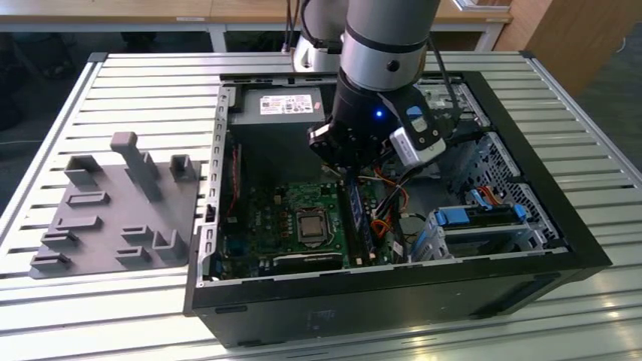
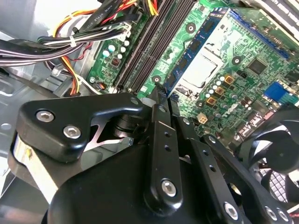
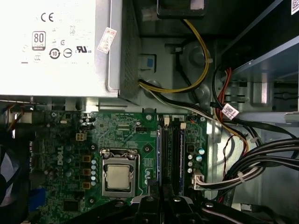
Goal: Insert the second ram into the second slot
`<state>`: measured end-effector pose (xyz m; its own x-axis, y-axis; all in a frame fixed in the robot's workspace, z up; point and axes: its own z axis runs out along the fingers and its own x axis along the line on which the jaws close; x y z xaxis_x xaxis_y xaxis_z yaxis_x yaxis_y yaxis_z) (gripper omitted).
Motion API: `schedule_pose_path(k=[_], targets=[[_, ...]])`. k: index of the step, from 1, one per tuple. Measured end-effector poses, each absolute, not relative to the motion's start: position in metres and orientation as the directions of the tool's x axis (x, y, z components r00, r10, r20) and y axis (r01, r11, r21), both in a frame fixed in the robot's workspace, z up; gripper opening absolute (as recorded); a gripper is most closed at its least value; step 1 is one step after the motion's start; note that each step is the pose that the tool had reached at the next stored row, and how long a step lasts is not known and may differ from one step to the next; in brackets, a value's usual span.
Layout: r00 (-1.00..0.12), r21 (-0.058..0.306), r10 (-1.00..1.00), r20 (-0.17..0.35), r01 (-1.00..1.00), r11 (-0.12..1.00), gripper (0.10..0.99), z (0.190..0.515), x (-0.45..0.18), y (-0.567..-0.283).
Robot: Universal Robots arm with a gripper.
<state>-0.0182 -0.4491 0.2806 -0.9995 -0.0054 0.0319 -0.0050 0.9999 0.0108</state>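
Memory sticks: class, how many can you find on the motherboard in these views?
2: the second ram runs alongside the processor socket, one end at the gripper. Another sits among the dark slots beside it.

Your arm (image 1: pixel 386 45) stands near-vertical over the open computer case (image 1: pixel 401 301), wrist (image 1: pixel 373 120) lit blue just above the case's rim, and your gripper (image 1: pixel 351 167) points straight down inside, near the case's middle.

End effector (image 3: pixel 162 200) hangs, apparently, over memory slots (image 3: pixel 171 149) beside processor socket (image 3: pixel 117 176).
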Motion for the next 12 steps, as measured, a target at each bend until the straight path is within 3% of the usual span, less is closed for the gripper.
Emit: schedule_pose_path(k=[12], targets=[[-1.000, 0.011, -0.006, 0.028, -0.006, 1.000, 0.137, 0.261, -0.016, -0.449]])
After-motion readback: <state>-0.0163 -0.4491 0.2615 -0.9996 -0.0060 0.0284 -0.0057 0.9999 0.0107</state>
